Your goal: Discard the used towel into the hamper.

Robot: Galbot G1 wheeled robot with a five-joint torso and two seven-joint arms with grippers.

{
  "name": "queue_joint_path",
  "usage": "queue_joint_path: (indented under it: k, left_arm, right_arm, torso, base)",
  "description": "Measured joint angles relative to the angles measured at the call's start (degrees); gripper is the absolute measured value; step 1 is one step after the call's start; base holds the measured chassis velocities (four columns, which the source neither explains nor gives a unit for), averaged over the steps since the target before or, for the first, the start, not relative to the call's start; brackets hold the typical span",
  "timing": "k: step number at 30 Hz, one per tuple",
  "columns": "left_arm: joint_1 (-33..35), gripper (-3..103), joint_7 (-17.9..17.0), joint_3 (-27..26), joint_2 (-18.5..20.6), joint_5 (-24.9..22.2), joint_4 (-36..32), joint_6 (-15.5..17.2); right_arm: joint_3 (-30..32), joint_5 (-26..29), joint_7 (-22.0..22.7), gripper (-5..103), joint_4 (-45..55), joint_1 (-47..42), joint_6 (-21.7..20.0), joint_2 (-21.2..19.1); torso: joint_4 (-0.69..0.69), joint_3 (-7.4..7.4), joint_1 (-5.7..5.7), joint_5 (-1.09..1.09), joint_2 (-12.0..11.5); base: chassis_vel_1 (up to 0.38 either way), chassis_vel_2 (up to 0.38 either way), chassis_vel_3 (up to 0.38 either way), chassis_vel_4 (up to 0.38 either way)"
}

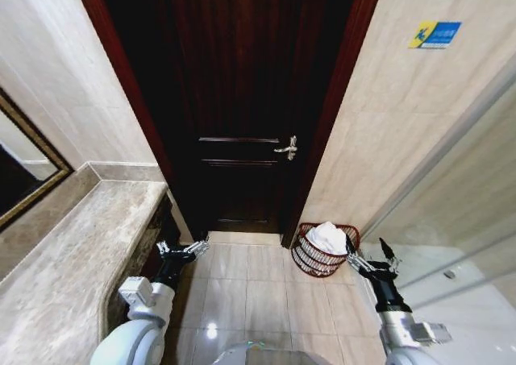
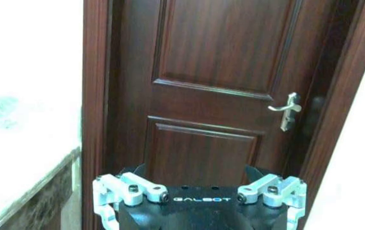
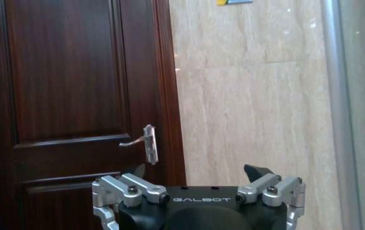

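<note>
The hamper [image 1: 305, 256], a small reddish-brown openwork basket, stands on the tiled floor by the door frame, against the right wall. A white towel [image 1: 326, 236] lies bunched inside it, rising a little over the rim. My right gripper [image 1: 371, 250] hovers just right of the hamper, open and empty; in the right wrist view the right gripper [image 3: 198, 168] faces the door and the wall. My left gripper [image 1: 182, 248] is held low by the counter's end, open and empty; in the left wrist view the left gripper [image 2: 195, 170] faces the door.
A shut dark wooden door [image 1: 242, 99] with a metal handle [image 1: 287, 147] is straight ahead. A marble counter [image 1: 72, 252] and a framed mirror [image 1: 24, 163] run along the left. A glass partition [image 1: 451, 220] stands at the right. Pale floor tiles [image 1: 250, 284] lie between my arms.
</note>
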Motion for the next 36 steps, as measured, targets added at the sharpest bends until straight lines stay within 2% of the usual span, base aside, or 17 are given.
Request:
queue_joint_path:
  k: [7, 8, 9, 15, 18, 19, 21, 36]
  left_arm:
    - [0.0, 100, 0.0, 0.0, 0.0, 0.0, 0.0, 0.0]
    - [0.0, 100, 0.0, 0.0, 0.0, 0.0, 0.0, 0.0]
    - [0.0, 100, 0.0, 0.0, 0.0, 0.0, 0.0, 0.0]
    - [0.0, 100, 0.0, 0.0, 0.0, 0.0, 0.0, 0.0]
    - [0.0, 100, 0.0, 0.0, 0.0, 0.0, 0.0, 0.0]
    - [0.0, 100, 0.0, 0.0, 0.0, 0.0, 0.0, 0.0]
    - [0.0, 100, 0.0, 0.0, 0.0, 0.0, 0.0, 0.0]
    - [0.0, 100, 0.0, 0.0, 0.0, 0.0, 0.0, 0.0]
  right_arm:
    - [0.0, 0.0, 0.0, 100, 0.0, 0.0, 0.0, 0.0]
    - [0.0, 0.0, 0.0, 100, 0.0, 0.0, 0.0, 0.0]
    - [0.0, 0.0, 0.0, 100, 0.0, 0.0, 0.0, 0.0]
    - [0.0, 0.0, 0.0, 100, 0.0, 0.0, 0.0, 0.0]
    - [0.0, 0.0, 0.0, 100, 0.0, 0.0, 0.0, 0.0]
    - [0.0, 0.0, 0.0, 100, 0.0, 0.0, 0.0, 0.0]
    - [0.0, 0.0, 0.0, 100, 0.0, 0.0, 0.0, 0.0]
    - [0.0, 0.0, 0.0, 100, 0.0, 0.0, 0.0, 0.0]
  torso:
    - [0.01, 0.00, 0.00, -0.04, 0.0]
    - [0.00, -0.01, -0.02, 0.04, 0.0]
    - [0.00, -0.01, -0.03, -0.04, 0.0]
    - [0.00, -0.04, -0.10, 0.02, 0.0]
    - [0.01, -0.04, -0.11, -0.04, 0.0]
    - [-0.02, -0.03, -0.10, -0.02, 0.0]
    - [-0.01, -0.05, -0.10, 0.02, 0.0]
    - [0.03, -1.10, -1.08, -0.01, -1.9]
  base:
    - [0.243, -0.239, -0.226, 0.241]
    - [0.305, -0.308, -0.280, 0.299]
    - [0.305, -0.335, -0.324, 0.299]
    - [0.266, -0.273, -0.275, 0.256]
    - [0.088, -0.040, -0.132, 0.133]
    - [0.000, 0.000, 0.000, 0.000]
    - [0.000, 0.000, 0.000, 0.000]
    - [0.008, 0.042, 0.053, 0.009]
